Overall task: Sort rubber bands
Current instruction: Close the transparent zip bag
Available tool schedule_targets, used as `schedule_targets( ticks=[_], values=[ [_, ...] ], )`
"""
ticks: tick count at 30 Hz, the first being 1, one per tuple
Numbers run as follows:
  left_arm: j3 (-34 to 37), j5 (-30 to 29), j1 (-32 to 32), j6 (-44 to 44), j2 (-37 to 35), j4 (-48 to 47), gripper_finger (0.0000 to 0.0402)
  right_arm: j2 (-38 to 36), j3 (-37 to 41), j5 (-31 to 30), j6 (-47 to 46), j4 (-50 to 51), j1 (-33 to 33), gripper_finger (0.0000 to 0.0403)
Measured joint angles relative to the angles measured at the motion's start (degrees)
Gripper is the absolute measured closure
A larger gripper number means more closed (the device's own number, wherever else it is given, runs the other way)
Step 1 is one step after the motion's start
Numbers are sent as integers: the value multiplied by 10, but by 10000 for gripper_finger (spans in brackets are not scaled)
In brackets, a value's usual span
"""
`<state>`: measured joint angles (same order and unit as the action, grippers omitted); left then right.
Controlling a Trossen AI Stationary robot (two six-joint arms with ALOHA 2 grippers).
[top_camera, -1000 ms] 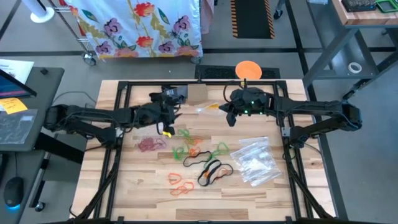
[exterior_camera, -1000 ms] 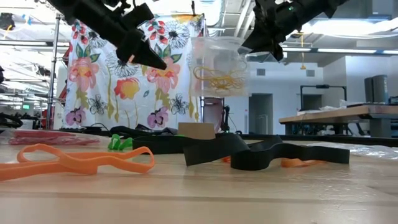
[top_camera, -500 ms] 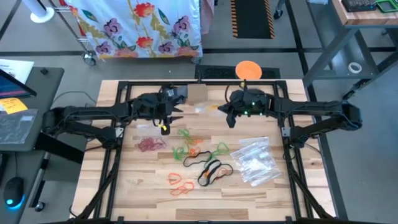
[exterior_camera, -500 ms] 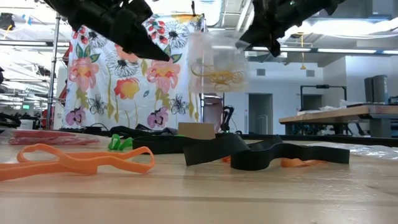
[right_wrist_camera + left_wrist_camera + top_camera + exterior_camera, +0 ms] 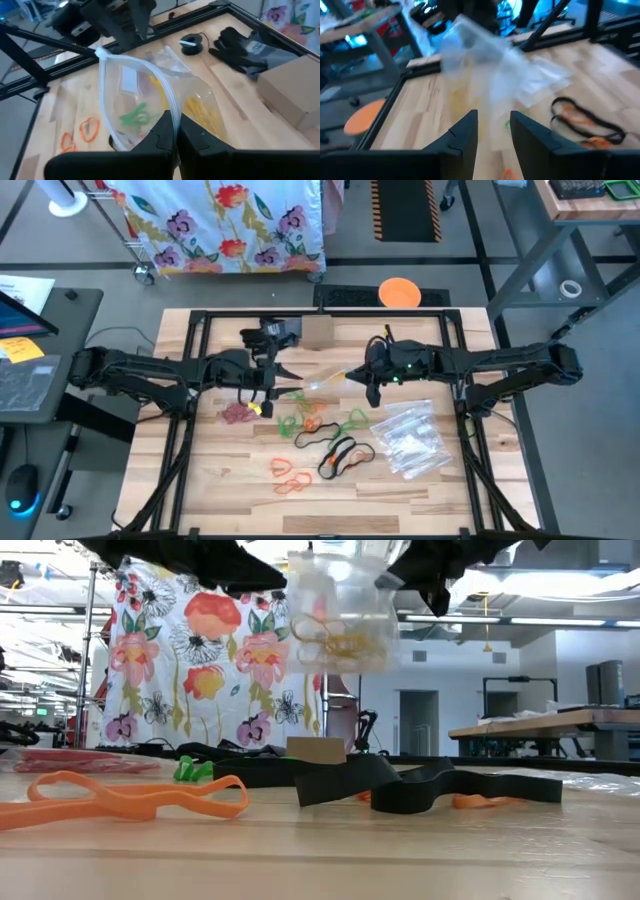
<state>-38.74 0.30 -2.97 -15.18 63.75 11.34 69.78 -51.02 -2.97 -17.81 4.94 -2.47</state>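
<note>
On the wooden bench [image 5: 200, 490], framed by black rails, rubber bands [image 5: 320, 435] lie scattered mid-surface, spare bags [image 5: 410, 438] to their right. Floral cloth [image 5: 225, 220] and grey floor lie beyond the far edge. Above centre, the right gripper [image 5: 372, 378] has its jaws clamped on a clear bag [image 5: 338, 612] of yellow bands; the left gripper [image 5: 282, 370] faces it, jaws apart. The near bench is bare.

Robotics lab/workshop, concrete floor [image 5: 500, 220], metal workbenches [image 5: 540, 730], floral cloth screen [image 5: 230, 220]
</note>
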Motion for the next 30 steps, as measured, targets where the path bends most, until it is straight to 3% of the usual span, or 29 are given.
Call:
schedule_targets(
  ticks=[9,16,21,24,27,30],
  values=[
    [0,-51,66,22,0,25,293,3,0,-1,-12,-53,37,403],
    [-1,-84,93,9,33,34,293,53,0,-15,-10,-103,50,403],
    [-1,-121,93,46,69,63,297,106,0,-16,4,-136,50,403],
    [-10,-121,96,63,83,54,325,125,0,-15,17,-137,50,403],
    [-15,-127,100,77,86,15,381,132,0,-15,18,-134,49,403],
    [-20,-162,111,90,77,-17,395,128,0,-16,14,-133,49,403]
  ],
)
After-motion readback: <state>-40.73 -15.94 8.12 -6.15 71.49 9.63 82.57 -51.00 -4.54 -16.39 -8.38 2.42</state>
